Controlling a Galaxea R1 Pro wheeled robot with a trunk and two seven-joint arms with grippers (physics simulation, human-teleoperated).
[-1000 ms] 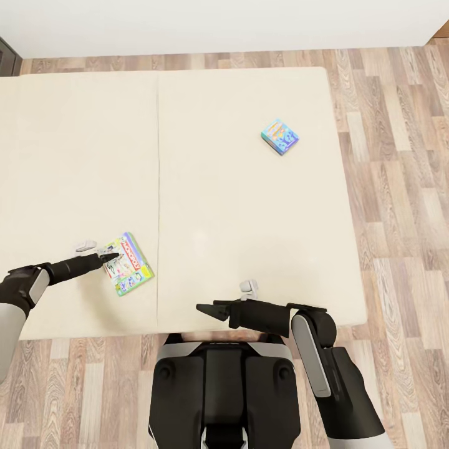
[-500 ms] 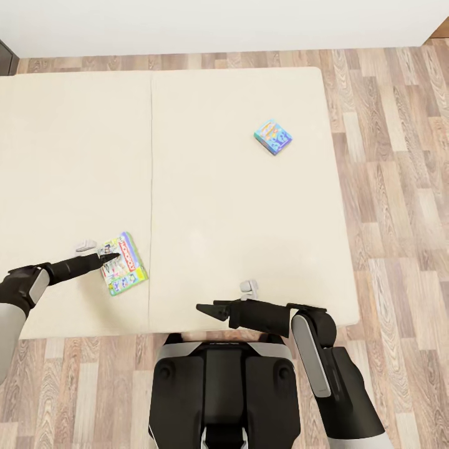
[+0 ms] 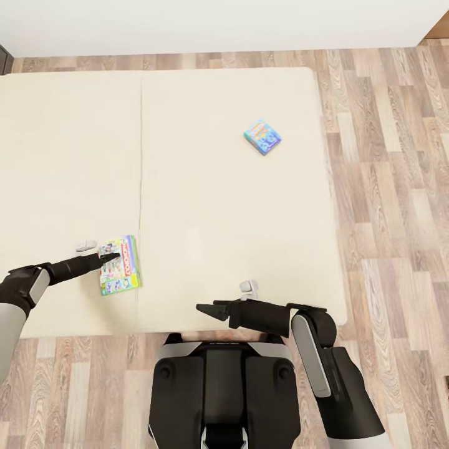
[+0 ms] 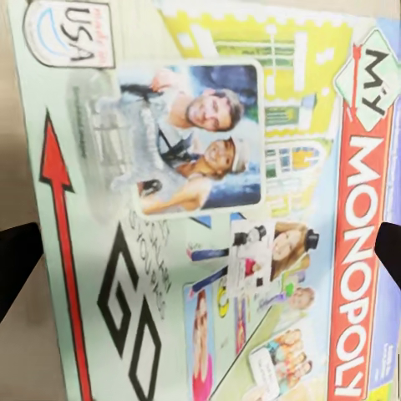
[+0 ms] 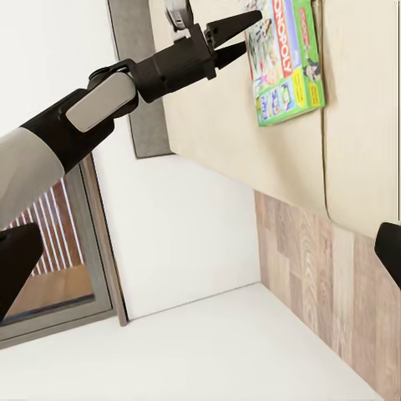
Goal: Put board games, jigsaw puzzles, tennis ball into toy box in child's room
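Observation:
A white, green-edged Monopoly board game [image 3: 120, 265] lies flat on the beige mattress of the bed [image 3: 212, 206], near its front edge. My left gripper [image 3: 111, 254] is open and its tips hover over the box's left side, in its far half. In the left wrist view the box lid [image 4: 209, 209] sits between the fingertips [image 4: 17, 267]. A smaller blue board game [image 3: 262, 136] lies far right on the mattress. My right gripper [image 3: 209, 310] is open and empty at the bed's front edge. The right wrist view looks at the left gripper [image 5: 238, 32] and the Monopoly box [image 5: 288, 58].
Wood-plank floor [image 3: 386, 187] runs along the bed's right side and behind it, below a white wall [image 3: 218, 25]. A dark corner [image 3: 4, 59] shows at the far left. In the right wrist view a grey bed frame [image 5: 129, 83] and a dark-framed window [image 5: 50, 292] appear.
The whole picture has slid left, so the camera moved. The Monopoly box now lies straighter under the left gripper's tips. Both arms hold the same pose.

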